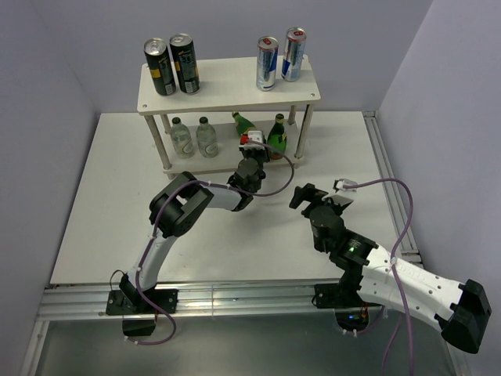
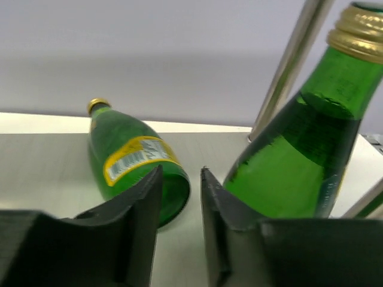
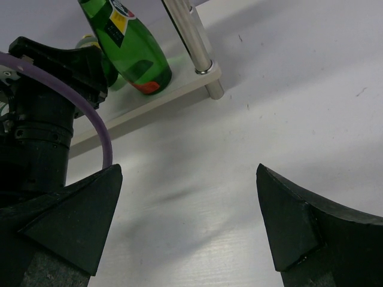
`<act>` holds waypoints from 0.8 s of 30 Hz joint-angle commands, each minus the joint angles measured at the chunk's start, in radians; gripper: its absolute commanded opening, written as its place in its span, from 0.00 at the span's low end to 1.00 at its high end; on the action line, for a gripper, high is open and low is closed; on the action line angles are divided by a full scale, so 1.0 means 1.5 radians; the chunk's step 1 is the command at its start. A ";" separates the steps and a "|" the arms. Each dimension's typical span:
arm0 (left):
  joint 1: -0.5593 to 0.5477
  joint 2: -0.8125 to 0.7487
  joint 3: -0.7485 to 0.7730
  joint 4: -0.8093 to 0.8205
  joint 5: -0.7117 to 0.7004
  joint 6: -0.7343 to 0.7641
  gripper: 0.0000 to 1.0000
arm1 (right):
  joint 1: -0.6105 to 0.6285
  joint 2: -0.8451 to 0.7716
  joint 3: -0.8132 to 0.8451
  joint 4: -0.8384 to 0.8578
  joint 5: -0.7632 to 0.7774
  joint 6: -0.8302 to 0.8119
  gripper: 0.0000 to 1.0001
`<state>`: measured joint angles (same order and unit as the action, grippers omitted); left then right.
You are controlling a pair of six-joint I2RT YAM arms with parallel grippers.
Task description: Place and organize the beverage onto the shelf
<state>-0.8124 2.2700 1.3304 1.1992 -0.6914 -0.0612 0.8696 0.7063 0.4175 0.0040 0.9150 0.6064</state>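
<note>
The cream-white shelf [image 1: 227, 82] stands at the back of the table. Its top board holds two black cans [image 1: 172, 66] at the left and two silver-blue cans [image 1: 280, 56] at the right. The lower board holds two clear bottles [image 1: 194, 137], a green bottle lying on its side [image 1: 243, 123] and an upright green bottle [image 1: 277, 137]. My left gripper [image 1: 252, 146] reaches over the lower board between the two green bottles. In the left wrist view the gripper [image 2: 181, 173] is narrowly open and empty, with the lying bottle [image 2: 128, 158] to its left and the upright one [image 2: 305, 161] to its right. My right gripper [image 1: 321, 192] is wide open and empty above the table.
A shelf leg [image 2: 293, 66] stands just behind the upright bottle, and shows in the right wrist view [image 3: 188, 36] too. The left arm's purple cable [image 1: 274, 184] loops in front of the shelf. Bare white table [image 1: 117, 204] lies left of the arms.
</note>
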 commanded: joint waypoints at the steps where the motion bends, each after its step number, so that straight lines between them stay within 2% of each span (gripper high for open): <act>1: 0.007 -0.024 0.032 -0.057 0.040 -0.034 0.41 | -0.005 -0.015 -0.007 0.022 0.007 0.006 1.00; 3: 0.017 -0.029 0.025 -0.070 0.041 -0.063 0.53 | -0.005 -0.016 -0.007 0.021 0.007 0.005 1.00; 8: 0.023 -0.030 0.040 -0.114 0.038 -0.061 0.66 | -0.006 -0.018 -0.008 0.023 0.002 0.006 1.00; 11: 0.031 -0.030 0.054 -0.159 0.043 -0.075 0.79 | -0.008 -0.023 -0.008 0.020 0.002 0.005 1.00; 14: 0.041 -0.024 0.080 -0.218 0.053 -0.095 0.83 | -0.007 -0.032 -0.011 0.020 0.002 0.006 1.00; 24: 0.054 -0.010 0.140 -0.329 0.081 -0.122 0.84 | -0.009 -0.037 -0.012 0.019 -0.002 0.008 1.00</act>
<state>-0.7380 2.2662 1.4700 0.7765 -0.6044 -0.2073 0.8650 0.6666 0.4030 0.0067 0.8967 0.6075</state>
